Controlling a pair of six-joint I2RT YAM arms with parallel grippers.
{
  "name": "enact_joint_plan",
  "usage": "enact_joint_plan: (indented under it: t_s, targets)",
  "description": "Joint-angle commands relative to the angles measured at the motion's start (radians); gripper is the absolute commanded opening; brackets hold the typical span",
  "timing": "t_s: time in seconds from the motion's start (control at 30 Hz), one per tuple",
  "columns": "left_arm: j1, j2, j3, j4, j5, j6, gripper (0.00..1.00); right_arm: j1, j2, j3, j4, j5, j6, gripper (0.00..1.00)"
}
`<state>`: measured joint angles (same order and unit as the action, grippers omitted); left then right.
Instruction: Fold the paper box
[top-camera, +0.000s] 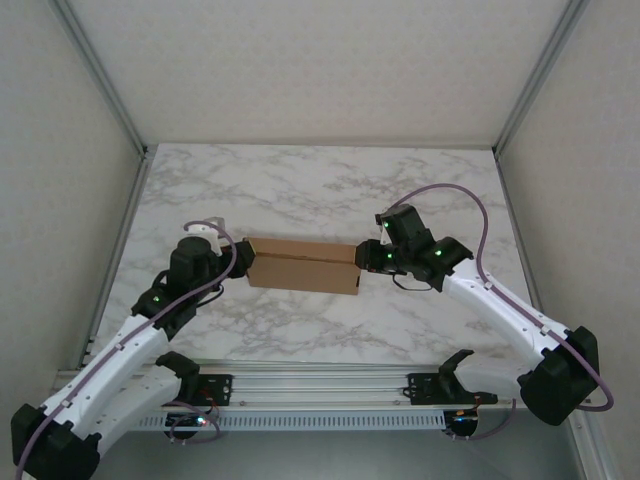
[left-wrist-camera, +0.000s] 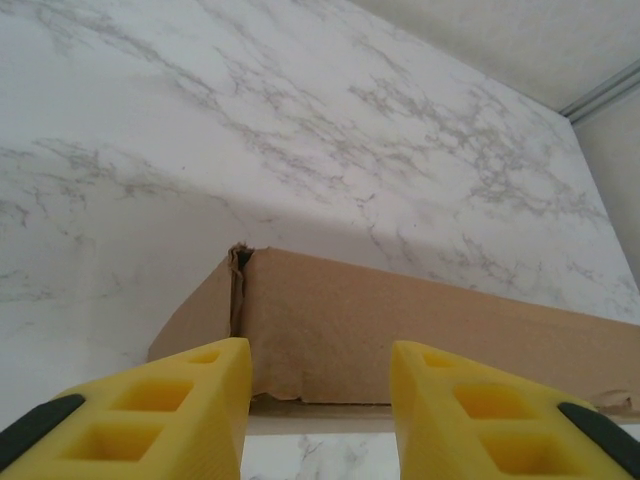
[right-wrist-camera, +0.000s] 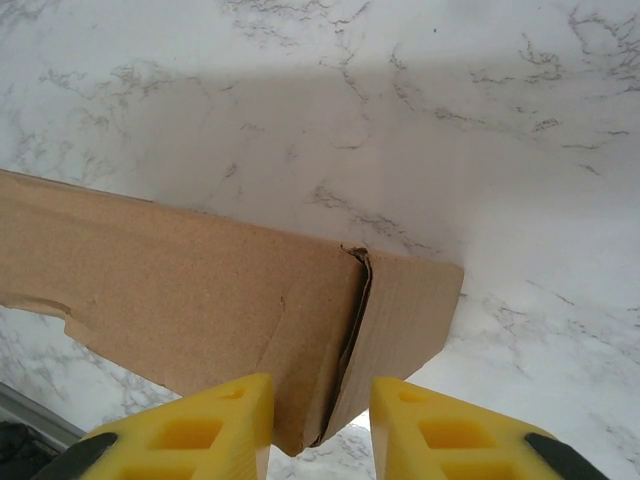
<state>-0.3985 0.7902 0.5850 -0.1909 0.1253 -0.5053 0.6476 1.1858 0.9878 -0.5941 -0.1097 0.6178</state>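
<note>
Left gripper (left-wrist-camera: 320, 400): fingers apart, astride left end of box (top-camera: 303, 265). Right gripper (right-wrist-camera: 320, 425): narrow gap around box's right corner; cannot tell whether clamped.

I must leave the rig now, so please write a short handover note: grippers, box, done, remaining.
Left gripper: fingers astride the left end of the paper box; grip unclear.
Right gripper: fingers astride the fold at its right end; grip unclear.
Box: is up above the middle of the table.
Done: main body looks folded up.
Left: probably just set the box down.
</note>
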Motion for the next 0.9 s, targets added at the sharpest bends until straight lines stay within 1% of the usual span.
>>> enact_joint_plan:
  t_s: [0.0, 0.27, 0.4, 0.53, 0.73, 0.87]
  targets:
    - [0.024, 0.012, -0.015, 0.027, 0.055, -0.004, 0.4, -0.005, -0.008, -0.023, -0.003, -0.011, -0.003, 0.31]
    - [0.073, 0.033, -0.031, 0.055, 0.132, 0.004, 0.33, -0.006, 0.005, -0.046, 0.019, -0.018, -0.005, 0.24]
    - [0.087, 0.047, -0.036, 0.061, 0.159, -0.008, 0.28, -0.006, 0.015, -0.053, 0.034, -0.031, -0.001, 0.22]
    - [0.096, 0.047, -0.048, 0.063, 0.176, -0.02, 0.2, -0.006, 0.027, -0.06, 0.043, -0.037, -0.003, 0.18]
    - [0.097, 0.056, -0.068, 0.056, 0.165, -0.051, 0.13, -0.007, 0.047, -0.084, 0.052, -0.022, -0.011, 0.17]
    - [0.098, 0.062, -0.081, 0.04, 0.144, -0.078, 0.12, -0.006, 0.054, -0.096, 0.038, 0.011, -0.022, 0.17]
